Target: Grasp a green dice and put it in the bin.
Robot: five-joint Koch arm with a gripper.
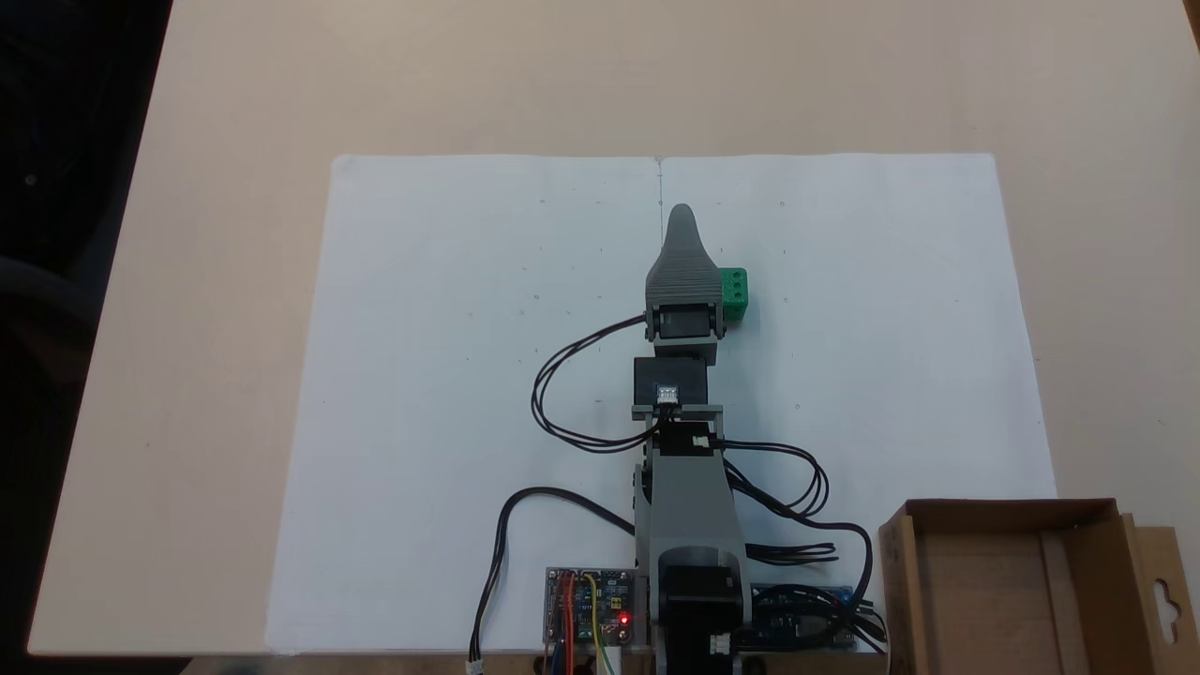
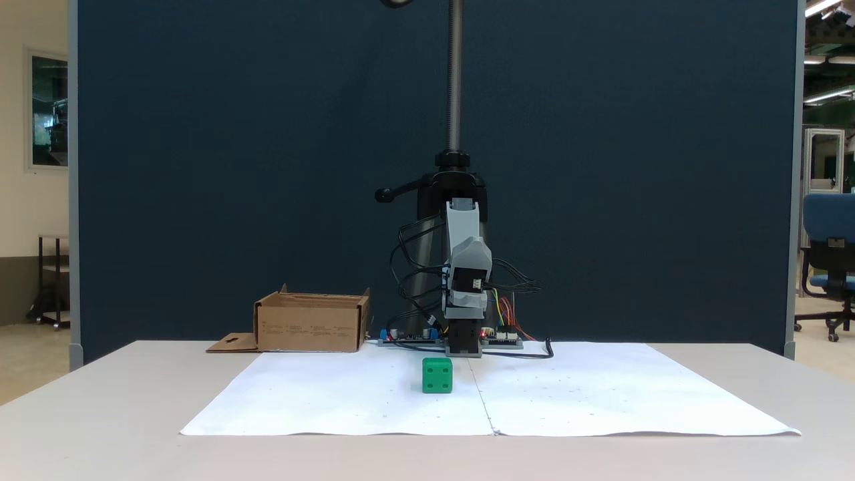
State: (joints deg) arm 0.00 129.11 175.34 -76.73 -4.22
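Observation:
The green dice (image 1: 736, 292) (image 2: 437, 375) rests on the white paper, a little right of the arm's line in the view from above. My gripper (image 1: 682, 216) reaches out over the paper, and its grey ribbed upper jaw covers the dice's left edge there. From the front, the arm (image 2: 467, 267) hangs raised behind the dice, apart from it. One jaw lies over the other, so the opening stays hidden. The bin (image 1: 1003, 508) (image 2: 310, 325), a brown cardboard box with a slotted flap, stands beside the arm's base with nothing inside that I can see.
A large white paper sheet (image 1: 469, 375) covers the middle of the beige table. Circuit boards (image 1: 591, 607) and looping black cables (image 1: 562, 394) sit around the arm's base. A dark blue screen (image 2: 234, 167) stands behind the table.

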